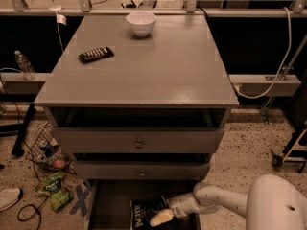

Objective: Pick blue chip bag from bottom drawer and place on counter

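The blue chip bag (144, 213) lies in the open bottom drawer (112, 205), dark with white lettering, near the frame's bottom edge. My gripper (160, 217) reaches in from the right on a white arm (216, 200) and sits at the bag's right edge, touching it. The counter (153, 66) is the broad grey cabinet top above.
A white bowl (141, 23) stands at the counter's back and a dark flat bar (96, 54) lies at its left. Two knobbed drawers (138, 143) sit above the open one. Green snack bags (53, 189), a wire basket (45, 145) and cables lie on the floor left.
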You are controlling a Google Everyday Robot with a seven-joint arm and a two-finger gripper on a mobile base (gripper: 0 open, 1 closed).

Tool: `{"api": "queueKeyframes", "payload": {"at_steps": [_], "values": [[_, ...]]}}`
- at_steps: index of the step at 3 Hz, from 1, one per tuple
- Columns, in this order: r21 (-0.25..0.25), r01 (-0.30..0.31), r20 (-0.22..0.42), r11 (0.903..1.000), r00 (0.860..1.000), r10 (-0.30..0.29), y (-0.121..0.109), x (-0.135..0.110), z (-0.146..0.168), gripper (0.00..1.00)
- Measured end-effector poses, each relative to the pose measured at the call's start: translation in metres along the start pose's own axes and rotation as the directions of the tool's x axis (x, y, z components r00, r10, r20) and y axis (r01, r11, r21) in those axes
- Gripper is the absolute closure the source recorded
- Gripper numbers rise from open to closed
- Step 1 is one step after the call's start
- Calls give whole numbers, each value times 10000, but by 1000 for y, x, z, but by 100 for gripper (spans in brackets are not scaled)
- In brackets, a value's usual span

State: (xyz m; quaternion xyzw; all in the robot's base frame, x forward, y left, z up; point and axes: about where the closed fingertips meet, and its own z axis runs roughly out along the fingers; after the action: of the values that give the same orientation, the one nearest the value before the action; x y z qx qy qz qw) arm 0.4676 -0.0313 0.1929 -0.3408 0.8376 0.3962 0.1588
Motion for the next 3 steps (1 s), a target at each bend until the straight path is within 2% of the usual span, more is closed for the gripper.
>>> {"api": "queueKeyframes", "payload": {"at_steps": [1,2,3], "values": [[1,1,0,10000,10000,-1,0,0,0,0],[105,270,-39,9996,9996,-269,-6,-8,11,0],[309,402,-36,9987,9992,-401,-20,-10,23,3]]}}
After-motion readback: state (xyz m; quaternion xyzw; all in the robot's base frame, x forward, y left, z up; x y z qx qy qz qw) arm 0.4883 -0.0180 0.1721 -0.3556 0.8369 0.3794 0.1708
